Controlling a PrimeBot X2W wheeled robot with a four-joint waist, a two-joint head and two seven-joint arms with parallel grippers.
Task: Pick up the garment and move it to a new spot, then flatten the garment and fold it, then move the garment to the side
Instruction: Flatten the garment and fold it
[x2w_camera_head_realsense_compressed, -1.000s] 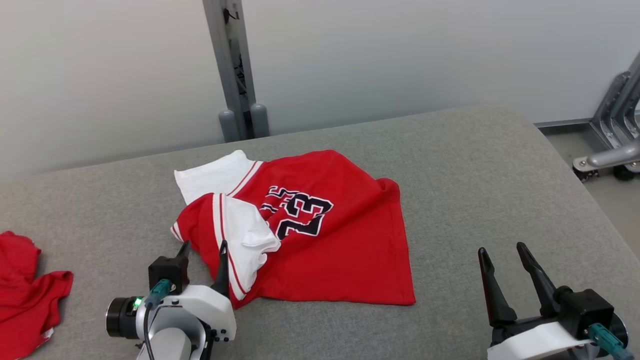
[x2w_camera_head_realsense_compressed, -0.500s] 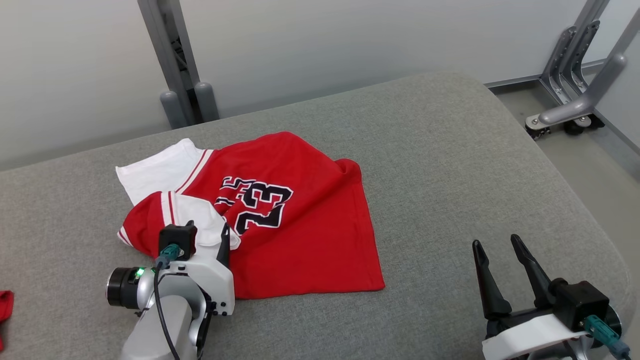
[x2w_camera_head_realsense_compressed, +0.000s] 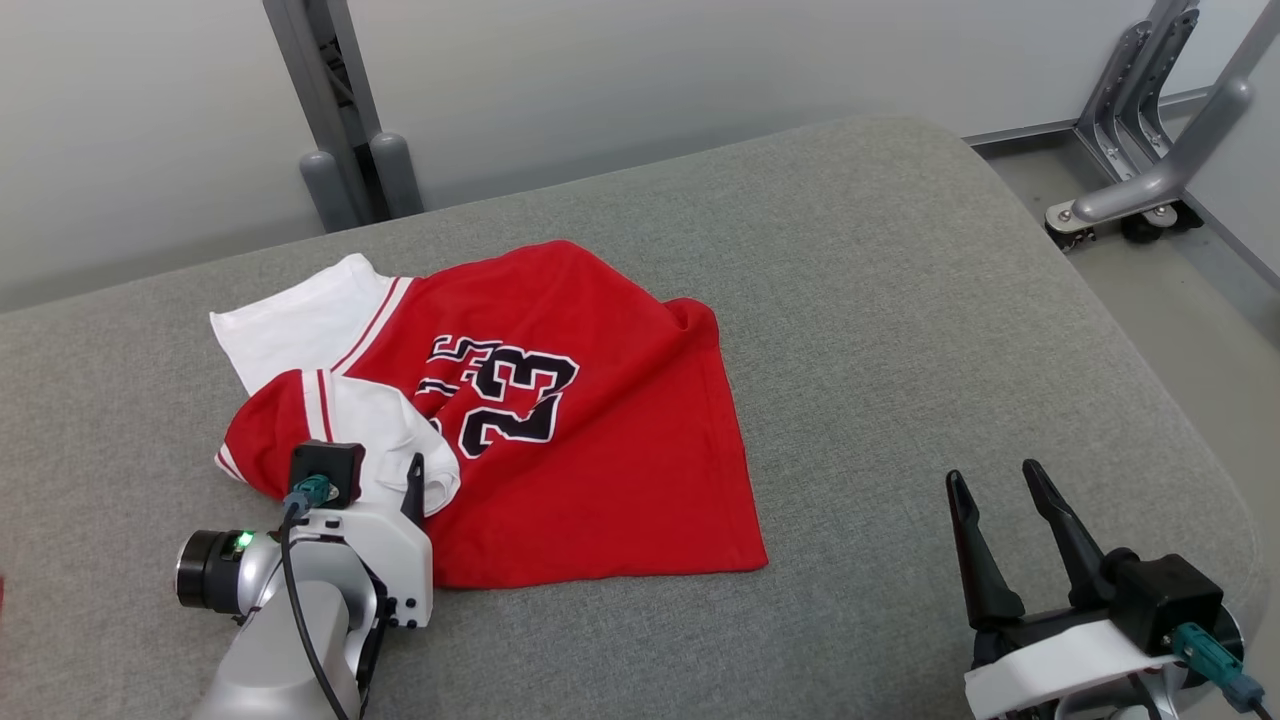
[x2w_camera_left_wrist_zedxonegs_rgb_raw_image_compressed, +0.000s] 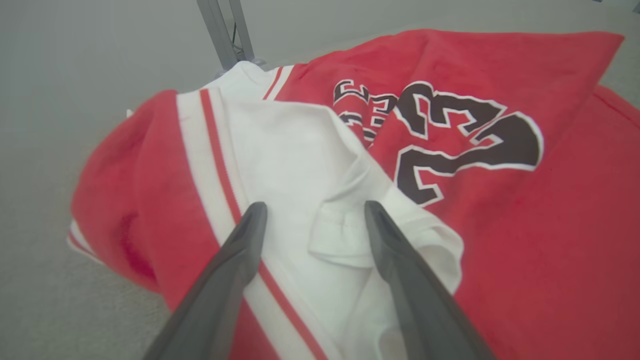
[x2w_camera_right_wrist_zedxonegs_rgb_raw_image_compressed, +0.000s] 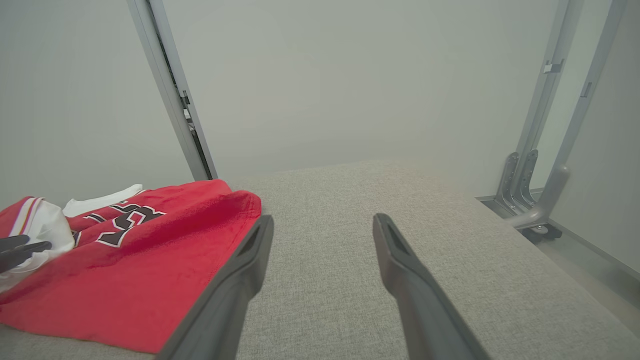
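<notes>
Where the head view looks down, the garment (x2w_camera_head_realsense_compressed: 600, 480), a red jersey numbered 23, lies rumpled on the grey padded surface (x2w_camera_head_realsense_compressed: 900, 350), toward nine o'clock of centre. At seven o'clock the left gripper (x2w_camera_head_realsense_compressed: 378, 460) stands spread wide over the folded white sleeve (x2w_camera_head_realsense_compressed: 380, 430), clamping nothing. At five o'clock the right gripper (x2w_camera_head_realsense_compressed: 992, 472) is equally wide and empty, well apart from the garment.

From the left wrist, the left gripper (x2w_camera_left_wrist_zedxonegs_rgb_raw_image_compressed: 315, 205) straddles a wrinkle in the white sleeve (x2w_camera_left_wrist_zedxonegs_rgb_raw_image_compressed: 280, 150); whether the tips touch cloth I cannot tell. The garment (x2w_camera_left_wrist_zedxonegs_rgb_raw_image_compressed: 525, 240) shows its number at two o'clock.

From the right wrist, the right gripper (x2w_camera_right_wrist_zedxonegs_rgb_raw_image_compressed: 324, 219) gapes over bare padded surface (x2w_camera_right_wrist_zedxonegs_rgb_raw_image_compressed: 450, 240). The garment (x2w_camera_right_wrist_zedxonegs_rgb_raw_image_compressed: 150, 260) lies at eight o'clock, and a metal post (x2w_camera_right_wrist_zedxonegs_rgb_raw_image_compressed: 172, 100) rises at eleven.
</notes>
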